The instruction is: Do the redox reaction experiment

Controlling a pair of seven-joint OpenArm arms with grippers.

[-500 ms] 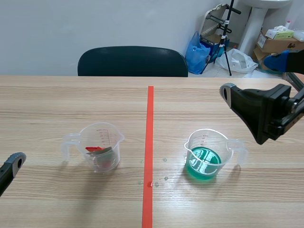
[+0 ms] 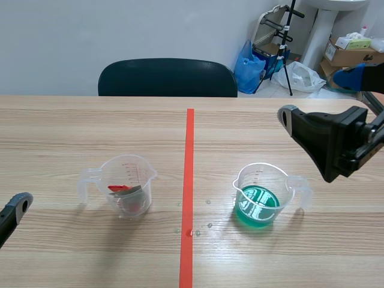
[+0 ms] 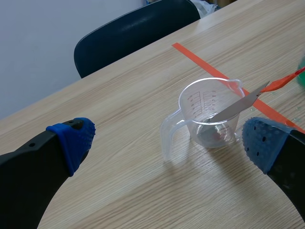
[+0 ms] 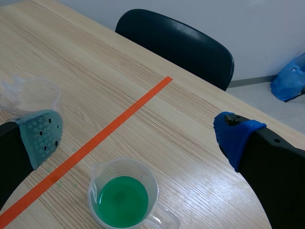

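Fingers of the left gripper [image 3: 167,141] stand wide apart with nothing between their blue pads, a fact only the left wrist view gives. In the scene view just one grey-tipped finger shows, low at the near left edge. Ahead of that gripper, between its fingers, stands a clear measuring cup [image 3: 209,114] with its handle turned to the left. A metal strip [image 3: 238,102] leans inside it. The wrist view shows the strip crossing the rim by the spout, with an orange-red end poking out toward the tape line [image 2: 188,192]. From the scene view it reads only as a grey and red scrap down in the cup.

The right gripper [image 4: 139,136] is also spread open and grips nothing; one pad is grey-green, the other blue. In the scene view it hangs raised at the right, above the table [image 2: 72,126] and slightly nearer than the second cup [image 2: 264,195]. That cup holds green liquid [image 4: 122,200] and points its handle right. The right wrist view looks down into it at a slant, just ahead of the open fingers, and catches the rim of the other cup behind the grey-green pad.

The two cups stand well apart, one on each side of the tape line. A few small droplets [image 2: 208,202] lie on the wood near the tape, between the cups. A dark chair [image 2: 168,78] stands at the far edge of the table. Beyond it, at the far right, are a blue bag [image 2: 247,69] and a cardboard box [image 2: 351,54] on the floor.
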